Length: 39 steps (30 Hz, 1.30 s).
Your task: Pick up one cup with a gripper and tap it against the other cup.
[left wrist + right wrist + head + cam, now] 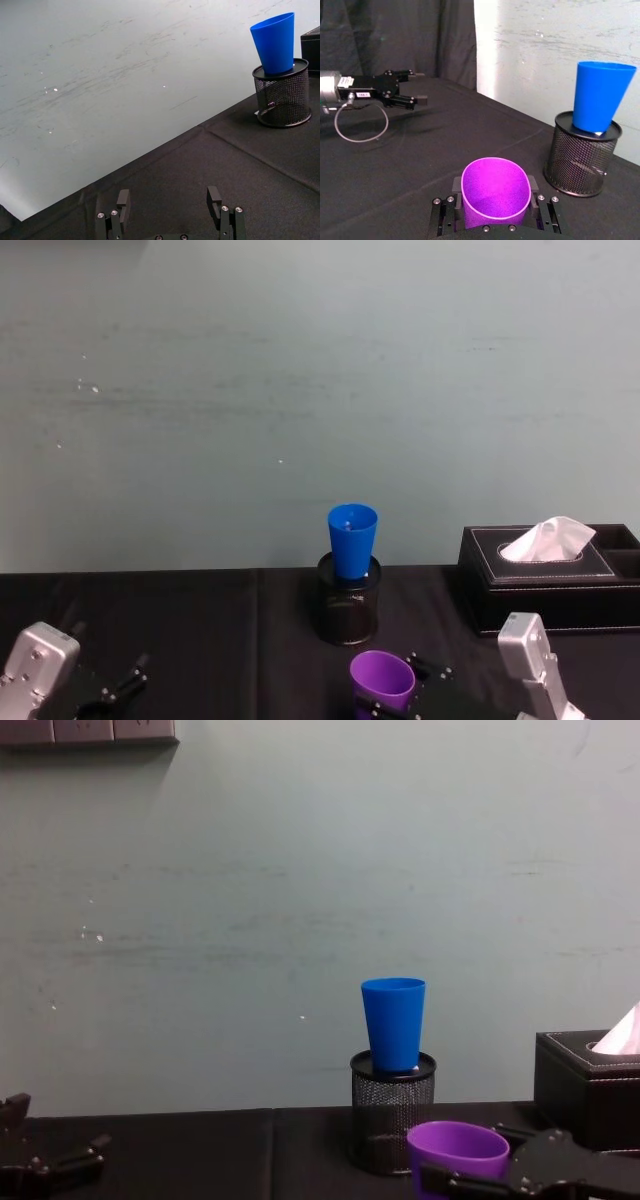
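The right claw (pixel 495 212) holds the purple cup (pixel 495 192) between its two fingers, which press on opposite sides of the cup's wall just below the rim; the cup stands upright with its open mouth up. In the head view this purple cup (pixel 382 680) is low at the near edge of the counter (pixel 200 630), a little to the right of the middle, and in front of the black wire-mesh pen holder (pixel 349 602). The blue cup (pixel 352 539) sits upright on top of the upturned pen holder, with its narrow base on the closed, flat end and its wide rim above. From the chest view the purple cup (pixel 458 1158) is lower than the blue cup (pixel 394 1023) and slightly to its right, and the two cups are apart, not touching. The left claw (pixel 169 207) is at the near left side of the counter, well apart from both cups; its two fingers are spread wide and there is nothing between them. A black tissue box (pixel 550 575) with a white tissue stands on the right of the counter, beside the pen holder. The counter is covered with black cloth, and behind it is a pale green wall (pixel 300 390).
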Each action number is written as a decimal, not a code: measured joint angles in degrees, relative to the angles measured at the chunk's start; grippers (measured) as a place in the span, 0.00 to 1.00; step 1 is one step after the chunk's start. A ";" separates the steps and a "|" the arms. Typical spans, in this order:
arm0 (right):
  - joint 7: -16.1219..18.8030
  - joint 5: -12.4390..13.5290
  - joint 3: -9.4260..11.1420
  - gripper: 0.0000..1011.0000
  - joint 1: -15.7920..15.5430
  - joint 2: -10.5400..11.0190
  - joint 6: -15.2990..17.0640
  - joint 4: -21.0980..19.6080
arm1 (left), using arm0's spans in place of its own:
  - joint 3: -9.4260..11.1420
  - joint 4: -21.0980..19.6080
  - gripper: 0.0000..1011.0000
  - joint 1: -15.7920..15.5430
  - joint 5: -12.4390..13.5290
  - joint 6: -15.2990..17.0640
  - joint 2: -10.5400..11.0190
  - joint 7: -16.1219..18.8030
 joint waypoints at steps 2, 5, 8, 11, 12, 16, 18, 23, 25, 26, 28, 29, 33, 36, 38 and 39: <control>0.13 -0.24 0.09 0.73 0.03 -0.31 -0.73 1.01 | 0.00 0.00 0.99 0.00 0.00 0.00 0.00 0.00; 0.25 -0.41 0.12 0.73 0.23 -0.61 -1.28 1.90 | 0.00 0.00 0.99 0.00 0.00 0.00 0.00 0.00; 0.43 -0.79 0.13 0.73 0.53 -1.10 -1.88 3.12 | 0.00 0.00 0.99 0.00 0.00 0.00 0.00 0.00; 0.70 -1.15 0.11 0.73 0.94 -1.71 -2.52 4.58 | 0.00 0.00 0.99 0.00 0.00 0.00 0.00 0.00; 0.73 -1.22 0.11 0.73 1.02 -1.82 -2.62 4.87 | 0.00 0.00 0.99 0.00 0.00 0.00 0.00 0.00; 1.02 -1.57 0.08 0.73 1.35 -2.28 -3.02 5.97 | 0.00 0.00 0.99 0.00 0.00 0.00 0.00 0.00; 1.07 -1.66 0.08 0.73 1.43 -2.39 -3.15 6.19 | 0.00 0.00 0.99 0.00 0.00 0.00 0.00 0.00; 1.07 -2.05 0.13 0.73 1.43 -2.50 -3.53 6.30 | 0.00 0.00 0.99 0.00 0.00 0.00 0.00 0.00; 1.08 -2.04 0.13 0.73 1.43 -2.50 -3.52 6.30 | 0.00 0.00 0.99 0.00 0.00 0.00 0.00 0.00; 1.08 -2.03 0.13 0.73 1.44 -2.50 -3.52 6.30 | 0.00 0.00 0.99 0.00 0.00 0.00 0.00 0.00; 1.07 -2.02 0.13 0.73 1.44 -2.50 -3.51 6.30 | 0.00 0.00 0.99 0.00 0.00 0.00 0.00 0.00; 1.07 -2.02 0.13 0.73 1.44 -2.50 -3.49 6.30 | 0.00 0.00 0.99 0.00 0.00 0.00 0.00 0.00; 1.06 -2.01 0.13 0.80 1.45 -2.49 -3.44 6.31 | 0.00 0.00 0.99 0.00 0.00 0.00 0.00 0.00; 1.06 -2.00 0.13 0.88 1.45 -2.48 -3.39 6.31 | 0.00 0.00 0.99 0.00 0.00 0.00 0.00 0.00; 1.06 -1.99 0.13 0.92 1.45 -2.49 -3.37 6.30 | 0.00 0.00 0.99 0.00 0.00 0.00 0.00 0.00; 1.05 -1.98 0.13 0.96 1.45 -2.49 -3.36 6.30 | 0.00 0.00 0.99 0.00 0.00 0.00 0.00 0.00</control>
